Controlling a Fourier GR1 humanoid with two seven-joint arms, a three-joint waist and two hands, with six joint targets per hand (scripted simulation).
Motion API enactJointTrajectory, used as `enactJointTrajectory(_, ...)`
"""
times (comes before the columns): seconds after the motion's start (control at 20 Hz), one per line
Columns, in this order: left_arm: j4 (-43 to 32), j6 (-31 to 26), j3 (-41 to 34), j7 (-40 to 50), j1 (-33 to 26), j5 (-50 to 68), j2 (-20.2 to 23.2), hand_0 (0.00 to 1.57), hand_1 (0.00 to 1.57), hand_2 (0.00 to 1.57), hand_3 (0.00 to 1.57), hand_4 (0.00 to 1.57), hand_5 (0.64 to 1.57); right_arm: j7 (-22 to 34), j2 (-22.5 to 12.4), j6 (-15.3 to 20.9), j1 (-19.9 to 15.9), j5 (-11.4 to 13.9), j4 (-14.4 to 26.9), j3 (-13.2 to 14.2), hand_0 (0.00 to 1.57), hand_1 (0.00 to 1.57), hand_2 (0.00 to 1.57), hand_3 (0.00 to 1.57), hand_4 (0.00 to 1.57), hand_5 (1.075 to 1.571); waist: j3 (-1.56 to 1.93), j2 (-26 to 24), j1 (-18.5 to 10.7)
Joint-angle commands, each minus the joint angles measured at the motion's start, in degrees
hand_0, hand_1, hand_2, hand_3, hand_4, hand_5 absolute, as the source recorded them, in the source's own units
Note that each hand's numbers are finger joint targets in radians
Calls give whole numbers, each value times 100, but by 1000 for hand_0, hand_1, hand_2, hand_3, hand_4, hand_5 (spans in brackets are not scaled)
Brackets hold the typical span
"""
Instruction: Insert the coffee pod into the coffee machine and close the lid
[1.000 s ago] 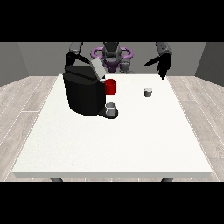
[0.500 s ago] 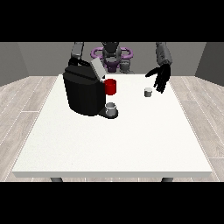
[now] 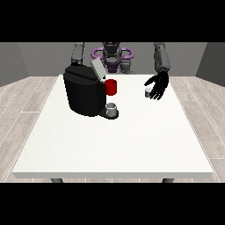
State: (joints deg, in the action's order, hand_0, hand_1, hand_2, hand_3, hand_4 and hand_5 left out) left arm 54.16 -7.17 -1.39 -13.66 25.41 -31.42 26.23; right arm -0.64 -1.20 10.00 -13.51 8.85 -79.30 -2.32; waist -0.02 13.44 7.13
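Beside pod (image 3: 148,92), view-right hand (image 3: 158,85), fingers spread, moving in to grasp it; machine (image 3: 85,90) w/ lid (image 3: 97,69) up, well apart.

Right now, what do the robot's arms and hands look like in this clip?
Two arms show, each with a dark grey, rounded, segmented upper part. The arm at the view's right ends in a black hand with slim fingers and a thumb. The arm at the view's left drops behind the coffee machine, so its hand is hidden. No cables, markings or sleeves can be made out.

White table (image 3: 110,145) bears coffee machine (image 3: 83,90); coffee pod (image 3: 148,92).
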Motion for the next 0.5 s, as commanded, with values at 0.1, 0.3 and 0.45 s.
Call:
enactJointTrajectory(0.1,-205,640,226,-218,362,-643,-83,1071,1071,1107,914,448,1571,-201,40,-40,-46,62,313,-45,0,0,0,0,0,1571,2,14,68)
enactJointTrajectory(0.3,-680,747,406,-283,367,-1099,-11,924,924,1016,845,413,1571,-127,49,-220,-206,-176,268,65,0,0,0,0,0,1571,1,7,130)
enactJointTrajectory(0.45,-747,699,771,105,375,-1515,-276,826,826,998,857,340,1571,47,90,-12,-308,1,528,77,0,0,0,0,0,1571,2,-148,28)
